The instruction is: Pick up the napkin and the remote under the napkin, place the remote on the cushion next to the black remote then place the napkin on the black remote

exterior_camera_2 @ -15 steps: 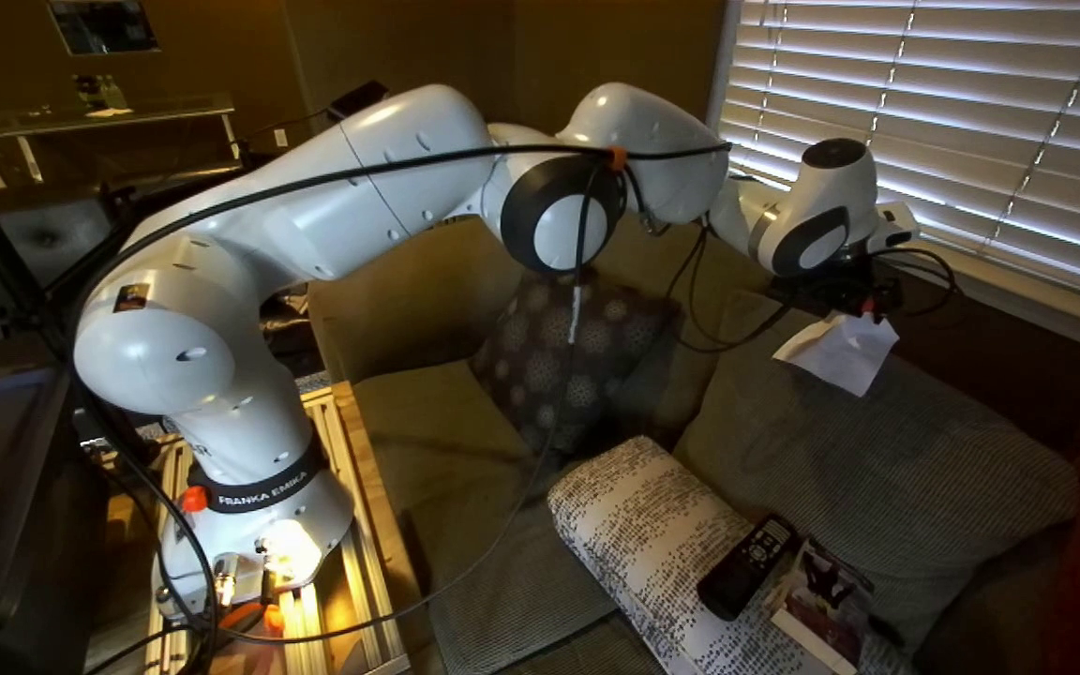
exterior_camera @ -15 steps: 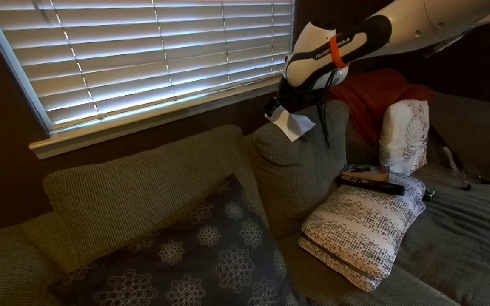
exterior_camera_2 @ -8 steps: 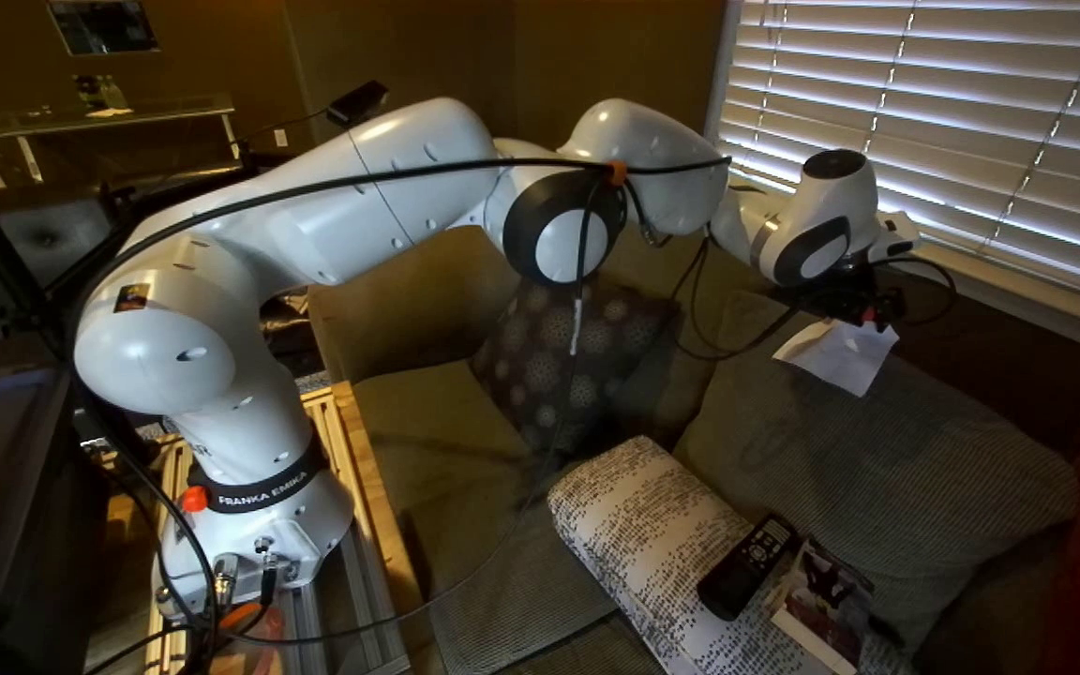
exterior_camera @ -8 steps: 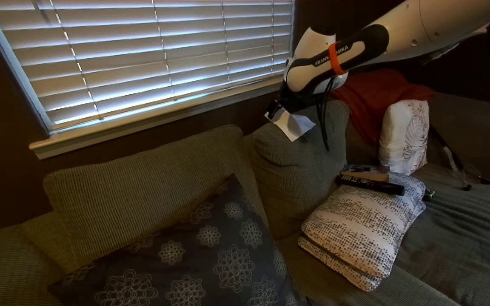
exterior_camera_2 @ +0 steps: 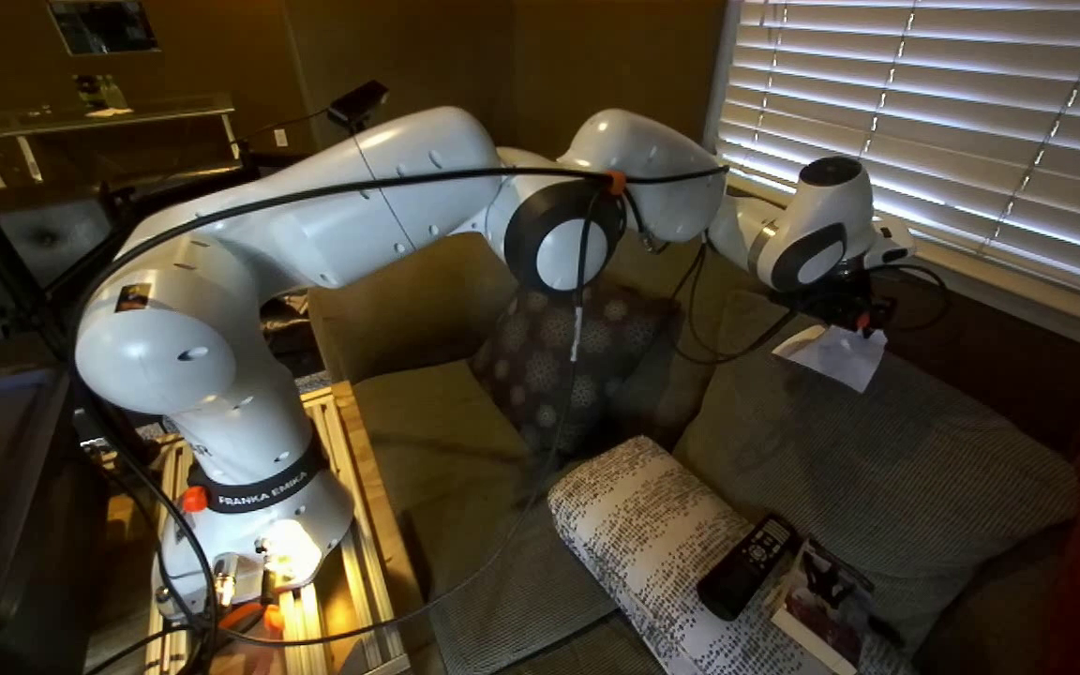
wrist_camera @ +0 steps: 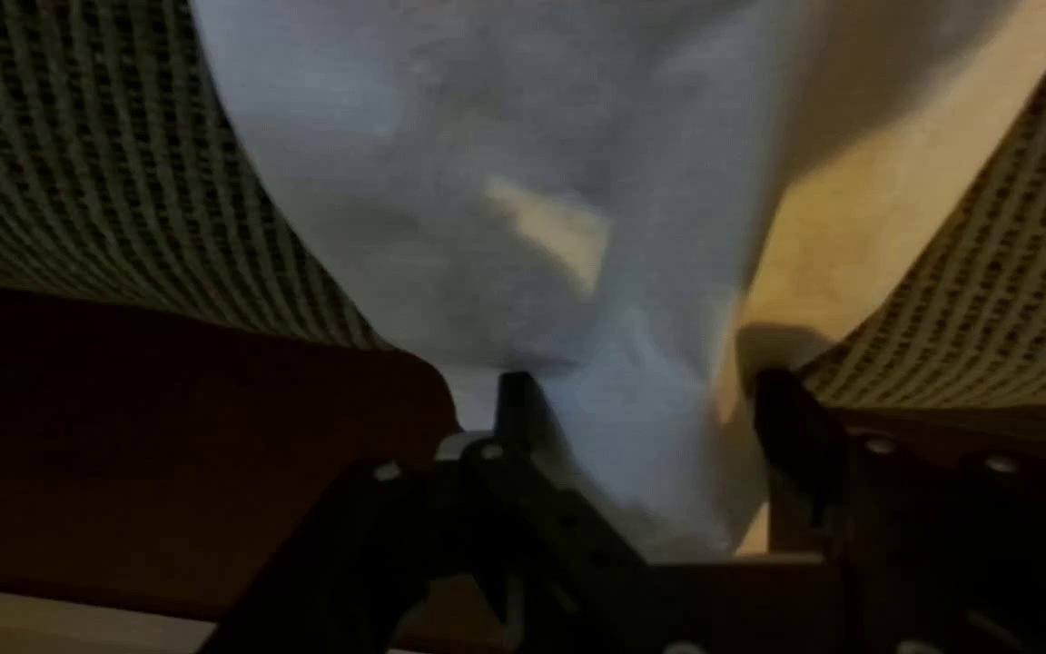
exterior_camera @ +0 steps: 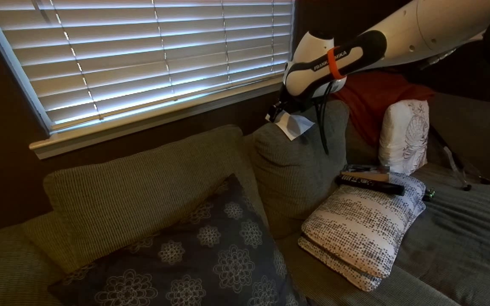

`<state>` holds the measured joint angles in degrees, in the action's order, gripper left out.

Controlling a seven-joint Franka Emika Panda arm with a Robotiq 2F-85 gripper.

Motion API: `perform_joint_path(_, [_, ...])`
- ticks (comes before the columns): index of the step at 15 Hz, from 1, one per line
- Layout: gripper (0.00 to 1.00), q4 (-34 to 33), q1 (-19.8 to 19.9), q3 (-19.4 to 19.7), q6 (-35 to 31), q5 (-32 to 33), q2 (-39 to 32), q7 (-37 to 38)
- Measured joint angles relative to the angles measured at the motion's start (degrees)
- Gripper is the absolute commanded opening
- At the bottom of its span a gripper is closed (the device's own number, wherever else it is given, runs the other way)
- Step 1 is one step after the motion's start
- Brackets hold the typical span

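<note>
Closest in an exterior view, toward seven o'clock from that view's middle, lies a dark grey flowered pillow [exterior_camera: 198,259]. Toward four o'clock is the off-white, black-flecked cushion [exterior_camera: 351,231], flat on a matching layer. The black remote [exterior_camera: 370,185] lies on it, keys up, between twelve and one o'clock from the cushion's middle. Just past the remote, toward twelve, is a small item with a printed picture [exterior_camera_2: 821,600]; I cannot tell whether they touch.

Farther back, at ten o'clock from the remote and well apart from it, the white napkin [exterior_camera: 294,127] lies over the top of a ribbed backrest [exterior_camera: 300,187]. What is under it is hidden. In the wrist view, its six-o'clock end reaches past the backrest's edge. There the pincer [wrist_camera: 643,384] is spread, its dark fingers on either side of that end, paper showing in the gap; whether they touch it, I cannot tell. The white arm [exterior_camera: 398,44] runs to it from two o'clock.

Toward three o'clock stands an upright white pillow [exterior_camera: 402,136], a red cloth [exterior_camera: 372,93] behind it. Toward eleven, a slatted blind [exterior_camera: 134,55] covers the window.
</note>
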<state>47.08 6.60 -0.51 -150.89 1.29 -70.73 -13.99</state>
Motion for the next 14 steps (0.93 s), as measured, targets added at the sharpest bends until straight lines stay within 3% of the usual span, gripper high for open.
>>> perform_joint_path(5, [0.01, -1.08, -0.06, 0.13, 0.23, 0.00, -0.60, 0.00])
perform_joint_path(14, [0.00, -1.54, -0.08, 0.61, 0.66, 0.01, -0.64, 0.00])
